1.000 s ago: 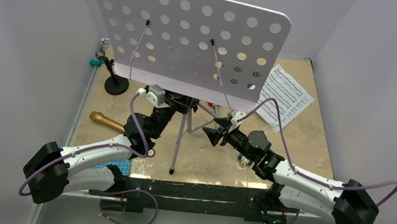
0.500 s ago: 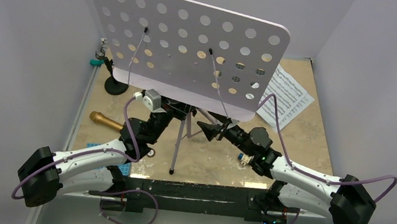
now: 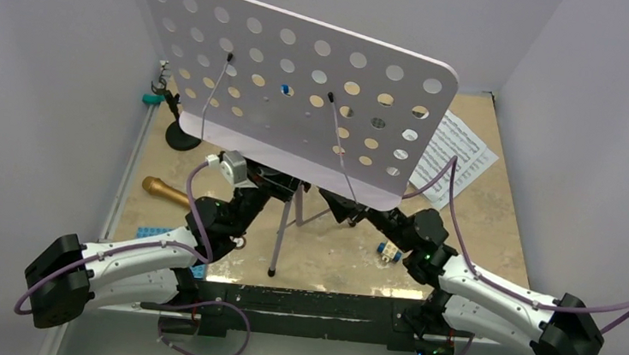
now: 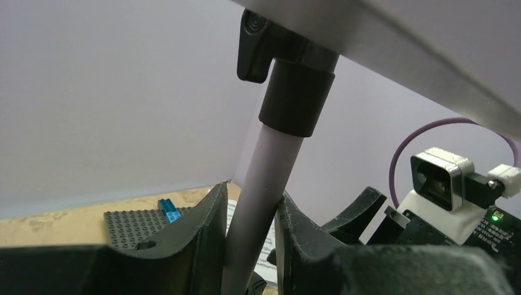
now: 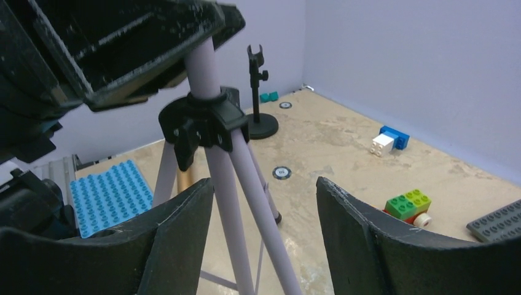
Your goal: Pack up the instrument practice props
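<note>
L gripper clenched on pole of lavender music stand; R gripper agape below its leg collar. Plan: I centre R on legs, close slow, keep stand upright.

The tall lavender tripod music stand stands mid-way on the tan stone-look table. The small black round-based mic stand is behind-left, the gold microphone lies left, and the white sheet-music pages lie behind-right.
</note>
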